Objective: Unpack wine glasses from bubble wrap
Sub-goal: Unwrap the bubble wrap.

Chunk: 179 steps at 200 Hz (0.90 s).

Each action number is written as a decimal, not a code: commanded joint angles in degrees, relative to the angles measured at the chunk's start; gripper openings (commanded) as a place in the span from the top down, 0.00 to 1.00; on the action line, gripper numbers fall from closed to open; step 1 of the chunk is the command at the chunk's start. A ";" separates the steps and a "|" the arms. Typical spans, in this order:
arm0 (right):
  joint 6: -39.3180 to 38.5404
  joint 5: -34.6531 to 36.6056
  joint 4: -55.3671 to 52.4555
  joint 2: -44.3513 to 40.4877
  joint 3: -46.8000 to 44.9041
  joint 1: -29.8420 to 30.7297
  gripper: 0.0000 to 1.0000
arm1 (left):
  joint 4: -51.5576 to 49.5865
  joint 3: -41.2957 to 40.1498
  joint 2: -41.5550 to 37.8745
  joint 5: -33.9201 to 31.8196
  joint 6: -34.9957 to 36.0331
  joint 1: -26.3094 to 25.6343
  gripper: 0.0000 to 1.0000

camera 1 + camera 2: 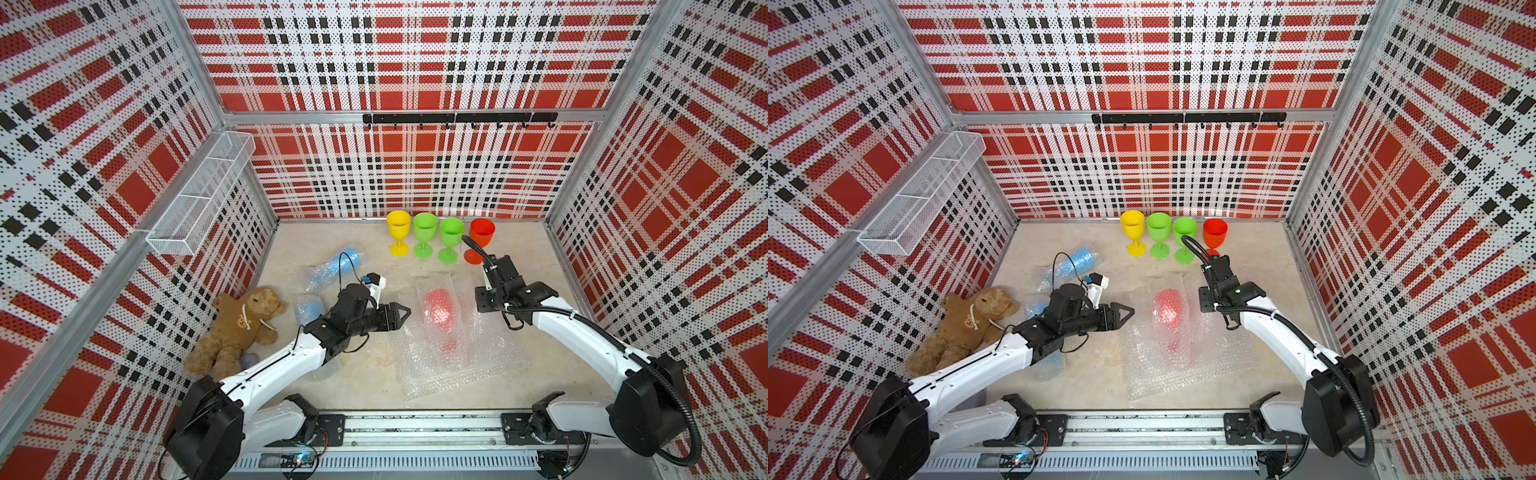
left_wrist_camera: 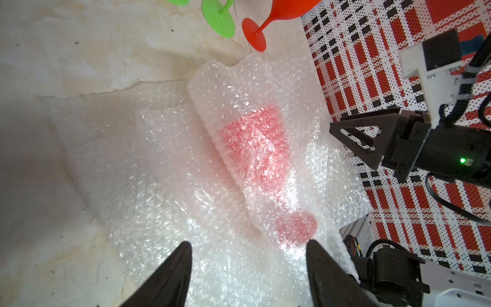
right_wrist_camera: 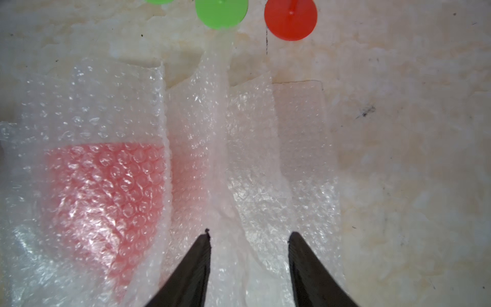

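— Now, where's the wrapped one?
— The red goblet lies on its side mid-surface, under a fold of bubble wrap. My left fingers stand wide over the sheet near its foot, gripping nothing.
— And the right?
— My right fingers are apart beside the bowl, a wrinkle of wrap between them, not pinched. Four unwrapped goblets stand upright farther back.

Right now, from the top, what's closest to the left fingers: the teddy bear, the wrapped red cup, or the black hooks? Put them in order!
1. Wrapped red goblet, beside the left fingers.
2. Teddy bear, by the left wall.
3. Black hook rail, on the back wall.
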 commanded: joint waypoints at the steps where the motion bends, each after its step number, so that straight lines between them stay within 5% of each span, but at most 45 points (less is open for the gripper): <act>1: 0.15 2.22 -1.20 -6.11 2.60 0.01 0.57 | -4.44 1.76 -1.18 -2.40 3.30 0.35 0.30; 26: 0.88 -9.18 -0.63 -6.92 1.58 -0.01 1.00 | -4.99 2.28 -2.08 -2.86 3.92 0.53 0.32; 47: 1.76 -16.27 0.22 -2.91 -0.61 0.00 1.00 | -5.97 3.39 -3.10 -3.77 5.09 0.66 0.32; 103: 3.59 -19.49 5.65 8.88 -3.08 -0.42 1.00 | -9.66 4.95 -7.15 -4.66 6.98 3.57 0.33; 132: 4.29 -31.48 10.08 13.26 -3.05 -1.61 1.00 | -10.71 4.64 -10.09 -4.95 7.55 5.67 0.34; 179: 8.66 -42.08 13.00 8.62 0.14 3.32 1.00 | -11.15 3.63 -11.85 -2.87 7.77 8.00 0.34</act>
